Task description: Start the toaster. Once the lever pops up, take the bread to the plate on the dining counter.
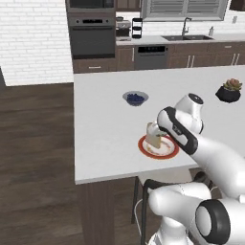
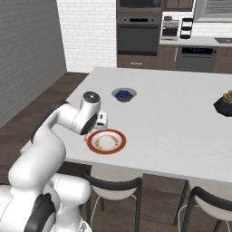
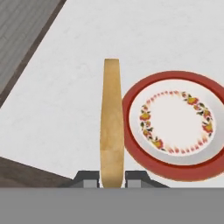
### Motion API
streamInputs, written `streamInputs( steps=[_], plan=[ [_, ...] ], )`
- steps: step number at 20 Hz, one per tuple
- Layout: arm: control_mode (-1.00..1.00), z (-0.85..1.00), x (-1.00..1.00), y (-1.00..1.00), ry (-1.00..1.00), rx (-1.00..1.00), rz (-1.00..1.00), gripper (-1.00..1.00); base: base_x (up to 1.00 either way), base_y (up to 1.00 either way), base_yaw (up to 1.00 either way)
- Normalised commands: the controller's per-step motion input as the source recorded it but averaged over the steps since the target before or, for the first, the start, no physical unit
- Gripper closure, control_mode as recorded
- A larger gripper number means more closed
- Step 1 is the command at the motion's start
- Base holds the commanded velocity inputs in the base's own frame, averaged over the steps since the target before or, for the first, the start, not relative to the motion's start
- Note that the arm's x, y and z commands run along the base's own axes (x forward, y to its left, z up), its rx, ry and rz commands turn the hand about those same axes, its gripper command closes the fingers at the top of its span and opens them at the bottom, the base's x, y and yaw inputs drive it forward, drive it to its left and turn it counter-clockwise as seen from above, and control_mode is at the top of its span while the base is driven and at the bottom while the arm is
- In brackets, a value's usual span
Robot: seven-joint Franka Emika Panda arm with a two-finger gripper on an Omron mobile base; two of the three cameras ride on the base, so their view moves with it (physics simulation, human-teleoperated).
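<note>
My gripper (image 3: 111,177) is shut on the bread (image 3: 111,122), a tan slice with a golden crust. The hand view shows the slice edge-on and upright. The slice hangs just left of the plate (image 3: 131,148), whose red rim and flowered pale centre lie flat on the dining counter (image 3: 65,100). In the left base view the bread (image 1: 153,135) stands over the plate's (image 1: 143,147) left edge, partly behind my arm. The right base view shows my hand beside the plate (image 2: 118,146), near the counter's front edge. The toaster and the lever are too small to make out among the appliances on the back worktop.
A small bowl of blue berries (image 1: 135,98) sits further back on the counter. A dark potted succulent (image 1: 228,91) stands at the right. Black-backed chairs (image 2: 115,188) are tucked under the near edge. The wooden floor drops away on the left.
</note>
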Motion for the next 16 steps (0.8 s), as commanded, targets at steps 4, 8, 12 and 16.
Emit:
streamInputs(
  steps=[4,8,12,16],
  plan=[
    [-1.0,-0.33,0.28,-0.03,0.01,0.08,-0.07,1.0,0.0,0.0,0.0],
    [-1.0,-0.25,0.1,-0.06,0.05,0.05,-0.04,1.0,0.0,0.0,0.0],
    [-1.0,-0.29,0.06,-0.16,0.02,0.03,-0.02,1.0,0.0,0.0,0.0],
    [-1.0,-0.18,0.11,-0.2,0.01,0.02,-0.02,1.0,0.0,0.0,0.0]
  ],
)
